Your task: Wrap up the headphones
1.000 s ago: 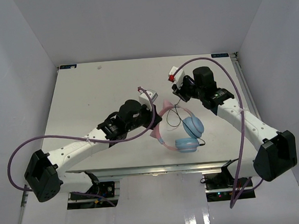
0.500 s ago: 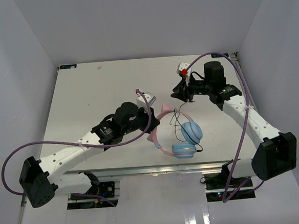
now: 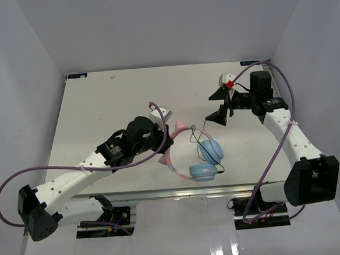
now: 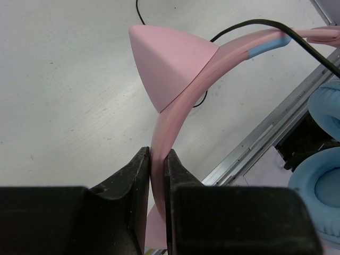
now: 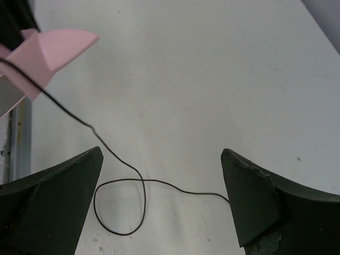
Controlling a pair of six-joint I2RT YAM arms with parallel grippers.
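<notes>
Headphones [image 3: 209, 151]: by the tabletop's [image 3: 110, 108] near edge, right of its middle; whether the blue ear cups [image 4: 324, 196] rest on the tabletop cannot be told.
Headband [image 4: 183, 101]: pink, standing on edge, with one cat-ear point [image 4: 170, 64] just beyond the grip.
Left pincer [image 4: 158, 159]: clenched on the headband, both fingers pressed flat against its sides, above the tabletop's near middle.
Right pincer [image 5: 162, 159]: released, fingers spread wide with nothing between them, above the tabletop's right half and farther back than the headphones.
Cord [image 5: 86, 125]: thin and black, running from the headband down to the tabletop, lying there in a loose loop below the right pincer.
</notes>
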